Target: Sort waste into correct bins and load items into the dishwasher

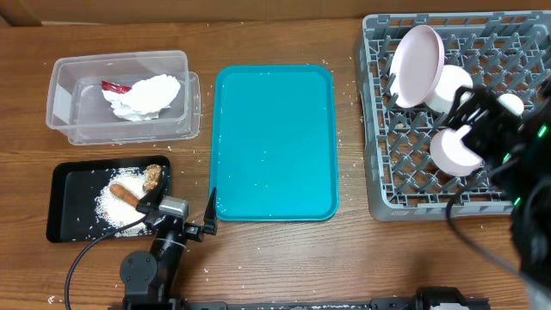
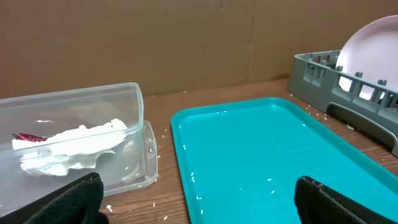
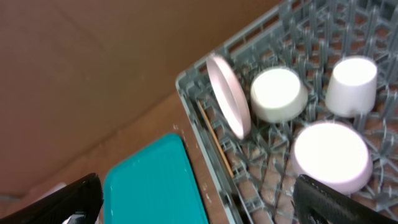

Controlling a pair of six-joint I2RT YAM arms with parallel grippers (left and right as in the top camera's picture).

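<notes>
The clear tub (image 1: 65,95) (image 2: 135,118) holds the red wrapper (image 1: 114,87) (image 2: 27,137) and the white napkin (image 1: 143,96) (image 2: 74,146). On the black tray (image 1: 69,185) lie rice (image 1: 108,209), the carrot-like stick (image 1: 125,195) and a brown chunk (image 1: 153,176). The grey rack (image 1: 379,164) (image 3: 186,84) carries a plate on edge (image 1: 417,65) (image 3: 229,96), two bowls upside down (image 1: 452,86) (image 1: 456,151) and a cup (image 1: 510,103) (image 3: 351,86). My left gripper (image 1: 178,208) (image 2: 202,202) is open and empty at the front, between black tray and teal tray. My right gripper (image 1: 486,116) (image 3: 202,199) hangs open and empty over the rack.
A teal tray (image 1: 274,142) (image 2: 273,155) (image 3: 155,180) with a few rice grains lies in the middle of the wooden table. Stray grains dot the wood around it. A cardboard wall closes the back.
</notes>
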